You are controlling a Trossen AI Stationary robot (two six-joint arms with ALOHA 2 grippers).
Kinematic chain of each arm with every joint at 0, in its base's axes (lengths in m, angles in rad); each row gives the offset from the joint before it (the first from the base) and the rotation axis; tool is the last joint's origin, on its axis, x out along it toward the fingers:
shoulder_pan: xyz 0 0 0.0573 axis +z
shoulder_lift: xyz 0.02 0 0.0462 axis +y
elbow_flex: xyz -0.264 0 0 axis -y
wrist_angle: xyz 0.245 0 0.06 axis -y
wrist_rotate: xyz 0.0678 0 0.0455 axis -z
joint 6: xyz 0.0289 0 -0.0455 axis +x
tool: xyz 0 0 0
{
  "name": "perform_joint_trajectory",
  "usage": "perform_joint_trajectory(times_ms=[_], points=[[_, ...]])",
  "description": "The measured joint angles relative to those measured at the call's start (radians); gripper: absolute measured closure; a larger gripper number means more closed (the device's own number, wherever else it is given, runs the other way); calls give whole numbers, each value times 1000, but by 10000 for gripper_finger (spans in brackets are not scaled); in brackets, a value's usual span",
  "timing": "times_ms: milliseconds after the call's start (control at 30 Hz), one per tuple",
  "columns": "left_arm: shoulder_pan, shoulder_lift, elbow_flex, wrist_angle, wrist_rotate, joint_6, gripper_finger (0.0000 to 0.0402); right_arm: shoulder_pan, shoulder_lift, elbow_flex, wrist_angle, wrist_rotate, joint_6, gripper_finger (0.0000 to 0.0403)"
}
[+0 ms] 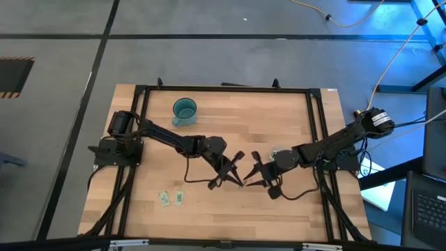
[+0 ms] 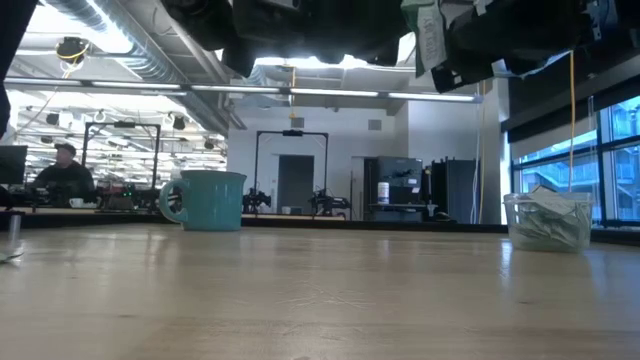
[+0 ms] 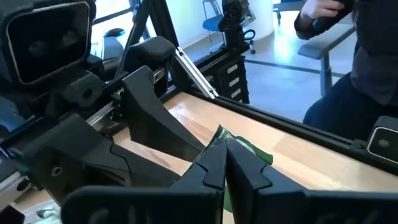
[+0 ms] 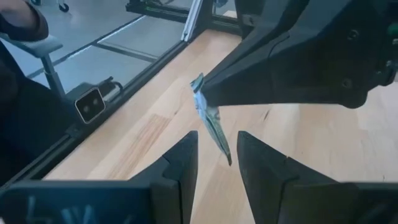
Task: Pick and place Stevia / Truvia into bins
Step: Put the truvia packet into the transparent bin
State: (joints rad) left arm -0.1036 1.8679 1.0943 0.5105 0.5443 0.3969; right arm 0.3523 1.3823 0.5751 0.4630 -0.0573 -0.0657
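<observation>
A teal cup [image 1: 185,110] stands near the table's [image 1: 279,118] far edge on the left arm's side, handle toward the left arm's base; from above its inside looks teal all through, and no sachet can be made out in it. In the low view the same cup [image 2: 208,200] stands upright on the wood, well apart from the clear cup [image 2: 547,221], which sits on the right arm's side and holds a loose pile of pale sachets [image 2: 545,226] that reaches close to its rim (how many, I cannot tell). From above, the clear cup [image 1: 276,151] is mostly hidden under the right arm. Both arms meet over the middle of the table. The left gripper [image 1: 235,172] is clamped shut on a green-and-white sachet [image 3: 244,147], whose edge sticks out just past the fingertips in the left wrist view. The right wrist view shows that sachet [image 4: 211,123] hanging from the left gripper's tip, tilted, above bare wood. The right gripper [image 1: 251,171] faces it, nearly tip to tip, with its jaws apart; its two fingers [image 4: 183,158] stand on either side of the sachet's lower end, with a gap visible on each side. Two more green sachets [image 1: 172,199] lie flat, side by side, near the table's front edge on the left arm's side, far from both cups.
</observation>
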Motion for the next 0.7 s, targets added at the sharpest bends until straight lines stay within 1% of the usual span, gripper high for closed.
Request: perform_joint_trajectory(times_ms=[133, 233, 333, 467, 567, 633, 700], points=[[2, 0, 0, 34, -1, 8, 399, 0, 0, 0, 4, 0, 15, 288], [2, 0, 0, 42, -2, 10, 399, 0, 0, 0, 5, 0, 33, 299], [1, 0, 0, 40, -1, 10, 399, 0, 0, 0, 4, 0, 37, 321], [1, 0, 0, 40, -5, 6, 398, 0, 0, 0, 4, 0, 36, 361], [1, 0, 0, 36, -30, -17, 395, 0, 0, 0, 2, 0, 36, 389], [1, -1, 0, 18, -50, -17, 386, 0, 0, 0, -2, 1, 37, 396], [2, -1, 0, -5, -56, -17, 369, 0, 0, 0, -14, 0, 56, 392]])
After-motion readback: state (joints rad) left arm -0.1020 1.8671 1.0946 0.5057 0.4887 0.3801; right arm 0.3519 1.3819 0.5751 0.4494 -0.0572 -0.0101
